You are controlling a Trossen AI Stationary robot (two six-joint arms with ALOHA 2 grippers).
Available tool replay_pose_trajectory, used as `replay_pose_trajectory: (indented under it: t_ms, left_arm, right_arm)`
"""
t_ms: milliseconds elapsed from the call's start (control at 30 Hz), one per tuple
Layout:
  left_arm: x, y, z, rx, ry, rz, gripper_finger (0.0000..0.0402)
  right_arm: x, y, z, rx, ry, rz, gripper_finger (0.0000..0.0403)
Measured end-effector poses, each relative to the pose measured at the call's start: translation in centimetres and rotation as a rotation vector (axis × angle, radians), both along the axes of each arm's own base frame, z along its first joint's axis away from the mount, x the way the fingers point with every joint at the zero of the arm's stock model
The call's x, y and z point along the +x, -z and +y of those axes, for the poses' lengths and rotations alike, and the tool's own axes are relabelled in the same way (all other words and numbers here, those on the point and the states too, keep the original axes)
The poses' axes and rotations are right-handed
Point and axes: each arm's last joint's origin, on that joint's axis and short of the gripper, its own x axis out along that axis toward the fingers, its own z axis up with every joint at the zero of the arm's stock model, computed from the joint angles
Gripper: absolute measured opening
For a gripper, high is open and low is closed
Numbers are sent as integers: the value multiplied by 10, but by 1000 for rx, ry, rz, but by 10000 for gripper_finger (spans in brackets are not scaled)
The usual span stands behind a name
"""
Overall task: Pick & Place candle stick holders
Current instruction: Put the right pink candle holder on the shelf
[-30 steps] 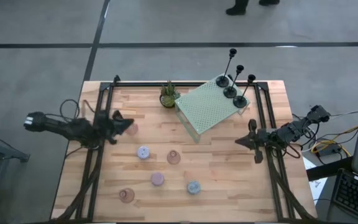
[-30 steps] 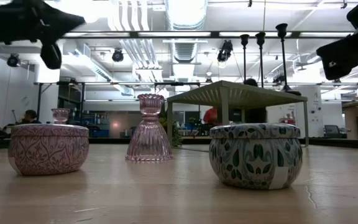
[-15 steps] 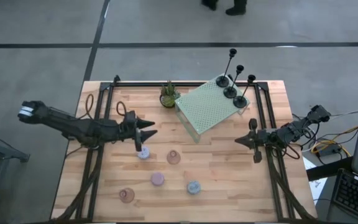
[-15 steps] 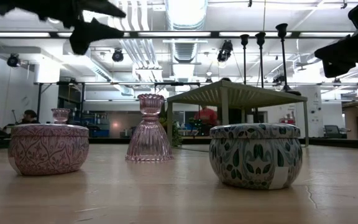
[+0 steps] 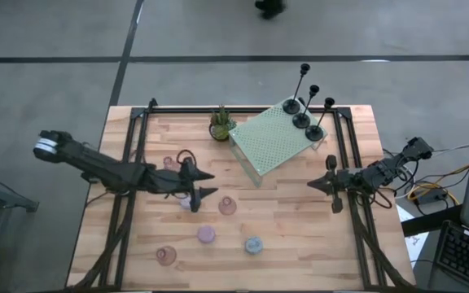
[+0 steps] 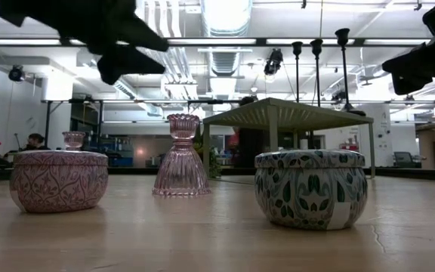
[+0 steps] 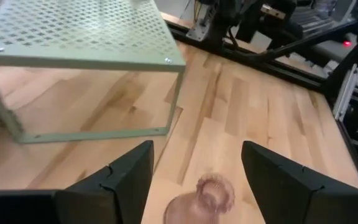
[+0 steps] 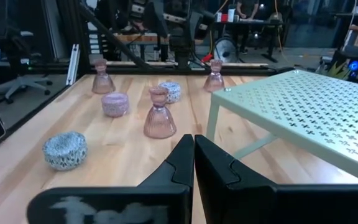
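A wooden table (image 5: 291, 236) seen from directly above, with two dark robot arms reaching in from either side. The left gripper (image 5: 205, 184) hangs over the middle of the table, its two fingers (image 7: 126, 177) spread wide and holding nothing. Just past its fingertips, toward three o'clock, stands a pinkish glass candlestick holder; the left wrist view shows this candlestick holder between and beyond the spread fingers. A lilac round holder (image 5: 187, 201) sits largely hidden under the gripper. A second glass candlestick holder stands at about ten o'clock from the gripper, beside the arm. A third glass candlestick holder stands at the table's seven o'clock corner area. A pink round holder (image 5: 207, 234) lies near the six o'clock edge, with a blue round holder (image 5: 253, 244) just beside it toward four o'clock.

At the table's one o'clock area rests a pale green perforated platform (image 5: 271, 138). Three black holders (image 5: 302, 120) with round bases and thin stems stand together on its far corner. A small potted plant (image 5: 221, 124) stands at twelve o'clock, just beside the platform.

The right gripper (image 5: 330, 186) waits at the three o'clock edge, fingers pressed together, empty
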Motion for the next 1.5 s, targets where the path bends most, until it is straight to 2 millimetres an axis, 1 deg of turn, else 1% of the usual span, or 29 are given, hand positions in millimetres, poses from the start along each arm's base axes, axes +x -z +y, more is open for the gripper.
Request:
replay_pose_trajectory:
  t_ms: [133, 200, 267, 467, 633, 833, 1200, 1500]
  left_arm:
    - [22, 1, -8, 22, 35, 52, 247]
    - [32, 3, -11, 56, 47, 105, 247]
    - [42, 1, -13, 91, 58, 139, 247]
    - [59, 8, -17, 146, 59, 304, 247]
    - [65, 17, -19, 131, 48, 358, 247]
    - [68, 27, -21, 78, 73, 402, 243]
    - [68, 32, -21, 68, 62, 424, 193]
    - [72, 40, -21, 65, 67, 447, 169]
  right_arm:
    - [0, 0, 0, 1, 0, -3, 8]
    - [0, 0, 0, 13, 2, -2, 8]
    - [0, 0, 0, 13, 2, -1, 8]
    - [0, 0, 0, -1, 0, -2, 8]
    - [0, 0, 0, -2, 0, -2, 8]
    - [0, 0, 0, 9, 1, -2, 8]
    - [0, 0, 0, 9, 2, -2, 8]
    - [0, 0, 0, 9, 2, -2, 8]
